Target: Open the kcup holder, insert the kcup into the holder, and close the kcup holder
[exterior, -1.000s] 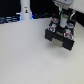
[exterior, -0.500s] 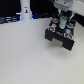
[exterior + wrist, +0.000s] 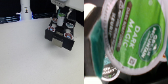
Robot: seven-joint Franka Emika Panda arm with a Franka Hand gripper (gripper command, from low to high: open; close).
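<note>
The kcup holder [image 3: 55, 36] is a black boxy unit at the exterior view's right, with round slots on top. My white gripper [image 3: 60, 21] hangs right over its back part. In the wrist view the kcup [image 3: 134, 30], with a green "Dark Magic" lid, fills most of the frame, tilted and very close to the camera, apparently held in the gripper. My teal fingers show at its sides. A second pod [image 3: 109, 74] sits in the dark holder [image 3: 95, 47] beneath. Whether the drawer stands open is unclear at this size.
A tall white bottle-like object [image 3: 26, 9] stands at the back, on the exterior view's left. Dark equipment [image 3: 10, 20] lines the back edge. The white tabletop [image 3: 25, 55] spreads in front of and beside the holder.
</note>
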